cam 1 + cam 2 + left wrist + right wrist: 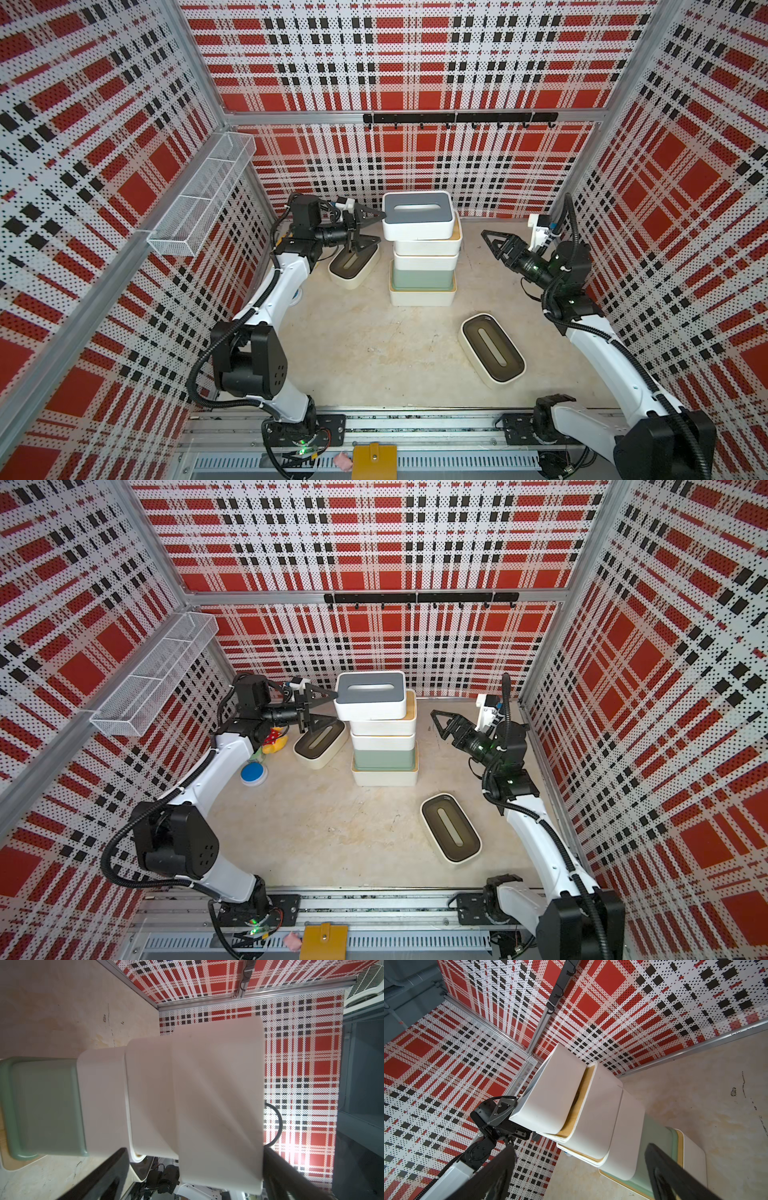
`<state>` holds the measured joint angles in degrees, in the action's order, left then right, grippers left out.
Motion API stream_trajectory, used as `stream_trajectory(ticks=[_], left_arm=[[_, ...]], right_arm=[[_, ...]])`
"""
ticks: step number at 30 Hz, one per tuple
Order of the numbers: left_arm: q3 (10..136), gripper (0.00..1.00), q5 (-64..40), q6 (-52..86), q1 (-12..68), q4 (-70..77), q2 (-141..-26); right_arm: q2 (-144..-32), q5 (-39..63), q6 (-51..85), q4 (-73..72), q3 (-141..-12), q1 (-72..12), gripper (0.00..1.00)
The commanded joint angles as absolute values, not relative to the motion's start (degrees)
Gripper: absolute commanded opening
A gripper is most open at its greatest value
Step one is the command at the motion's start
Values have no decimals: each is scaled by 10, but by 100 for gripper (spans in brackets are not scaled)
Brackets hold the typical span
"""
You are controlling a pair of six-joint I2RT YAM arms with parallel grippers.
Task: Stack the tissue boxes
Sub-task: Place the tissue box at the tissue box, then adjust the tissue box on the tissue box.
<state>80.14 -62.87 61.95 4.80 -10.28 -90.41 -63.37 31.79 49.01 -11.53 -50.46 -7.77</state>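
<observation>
**Five boxes stacked, two still loose on the desk**

The stack point(424, 266) stands at the middle back of the desk point(374, 357), five boxes high. From the bottom up it has a tan-lidded white box, the mint box point(423, 279), two more white ones, and the grey-lidded top box point(417, 214). The top box sits shifted toward the left arm, so a strip of the tan lid beneath it shows on the other side.

Two olive-lidded boxes are not yet stacked, and both lie flat on the desk. The near olive box point(492, 353) lies in front of the right arm, well apart from the stack. The far olive box point(353, 264) lies just beside the stack, partly under the left arm. By this count the task looks well past half done, with those two left to lift on.

The left claw point(380, 227) stands wide open at the end of the top box, one fingertip at the edge of its grey lid. Whether it touches cannot be told, and it grips nothing. The right claw point(491, 245) is also wide open, on the stack's other side, clear of it and empty.
</observation>
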Motion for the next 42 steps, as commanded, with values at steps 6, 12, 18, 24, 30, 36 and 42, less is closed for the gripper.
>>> stream_trajectory(ticks=[6, 12, 18, 24, 30, 36, 42], left_arm=[[837, 99, -556, 450, 25, -326, -847], [873, 100, -445, 351, 12, -467, -832], [871, 99, -376, 316, 0, -505, -815], [854, 100, -321, 281, -9, -483, -781], [824, 100, -327, 292, -31, -439, -754], [815, 99, -340, 301, -48, -449, -751], [806, 99, -411, 328, -55, -381, -737]], right_arm=[[-641, 326, 471, -101, -549, -80, 100], [-643, 319, 454, -62, -580, -80, 100], [-641, 313, 439, -29, -601, -80, 100], [-635, 310, 433, -6, -611, -80, 100], [-625, 299, 421, 16, -620, -80, 100], [-617, 270, 403, 41, -633, -79, 100], [-613, 234, 416, 38, -649, -69, 100]])
